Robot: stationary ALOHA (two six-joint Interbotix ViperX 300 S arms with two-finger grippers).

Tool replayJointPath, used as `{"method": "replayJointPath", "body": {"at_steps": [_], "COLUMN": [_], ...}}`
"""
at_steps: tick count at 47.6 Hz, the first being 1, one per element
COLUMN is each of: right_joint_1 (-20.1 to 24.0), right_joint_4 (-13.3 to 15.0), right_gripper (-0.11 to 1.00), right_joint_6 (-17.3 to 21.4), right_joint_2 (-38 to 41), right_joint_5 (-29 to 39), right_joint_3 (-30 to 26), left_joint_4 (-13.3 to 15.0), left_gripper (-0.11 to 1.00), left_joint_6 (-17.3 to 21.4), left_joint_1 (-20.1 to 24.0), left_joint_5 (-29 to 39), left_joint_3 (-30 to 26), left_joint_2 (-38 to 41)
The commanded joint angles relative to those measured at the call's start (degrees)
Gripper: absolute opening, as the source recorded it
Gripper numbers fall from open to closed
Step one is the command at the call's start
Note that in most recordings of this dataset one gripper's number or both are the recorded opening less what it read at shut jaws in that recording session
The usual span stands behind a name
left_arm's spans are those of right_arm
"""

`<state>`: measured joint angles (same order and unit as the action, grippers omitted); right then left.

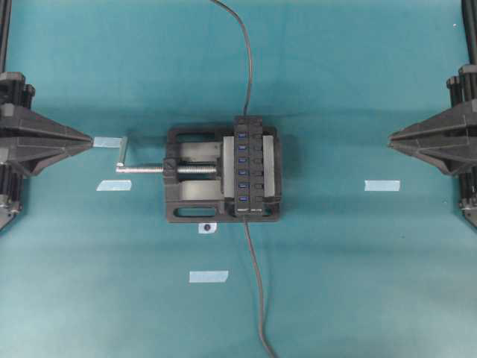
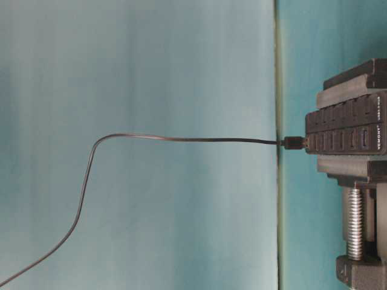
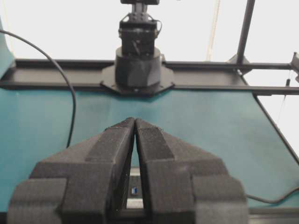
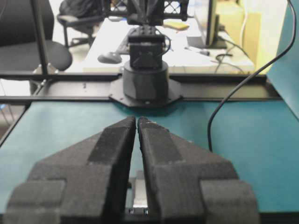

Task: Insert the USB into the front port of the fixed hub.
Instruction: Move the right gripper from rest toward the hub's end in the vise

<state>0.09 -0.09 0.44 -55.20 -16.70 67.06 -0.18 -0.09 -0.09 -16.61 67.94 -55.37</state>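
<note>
Both grippers, left (image 3: 135, 122) and right (image 4: 137, 120), pinched empty over teal table (image 1: 358, 283).

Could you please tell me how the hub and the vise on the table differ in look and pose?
The hub is a narrow bar; the vise is wider and bulkier. The hub carries a row of blue sockets; the vise has a silver screw sticking out to the overhead view's left. The hub runs top to bottom in that view, across the vise's screw. Both are black.
</note>
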Motion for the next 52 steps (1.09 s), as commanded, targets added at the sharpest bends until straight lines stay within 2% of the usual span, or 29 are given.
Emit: {"method": "replayJointPath", "body": {"at_steps": [1,3,6,12,20,31,43,52], "right_joint_1": [-1.05,-1.41,-1.76,-2.02,-2.64,-5.45,-9.58,-10.63], "right_joint_4": [-0.7,-1.93,-3.43,-3.43,-3.52,-3.43,-0.88,-0.44], "right_gripper": [0.16,0.14,0.03,-0.06,-0.06,-0.06,-0.06,-0.06], "right_joint_6": [0.0,0.35,1.58,3.69,3.87,3.87,3.6,2.9], "right_joint_2": [0.26,0.0,-0.35,-0.7,0.26,4.22,9.67,14.15], "right_joint_5": [0.0,0.44,1.85,5.45,12.66,22.15,27.6,29.18], "right_joint_3": [0.18,0.35,0.35,-0.35,-2.37,-6.68,-10.72,-13.18], "left_joint_4": [-0.62,-0.62,-0.62,-0.62,-0.62,-0.62,-0.62,-0.62], "left_gripper": [0.13,0.11,0.02,0.0,0.0,0.0,0.0,0.0], "left_joint_6": [-0.35,-0.26,-0.26,-0.26,-0.26,-0.44,-0.53,-0.53], "left_joint_1": [-1.32,-1.67,-2.02,-2.2,-2.2,-2.72,-2.9,-2.9], "left_joint_5": [-0.53,-0.53,-0.53,-0.26,2.46,11.25,14.06,14.59], "left_joint_3": [-1.76,-1.85,-1.76,-1.85,-2.2,-3.6,-4.22,-4.13], "left_joint_2": [0.0,0.0,-0.09,0.18,0.44,-0.09,-0.97,-1.05]}}
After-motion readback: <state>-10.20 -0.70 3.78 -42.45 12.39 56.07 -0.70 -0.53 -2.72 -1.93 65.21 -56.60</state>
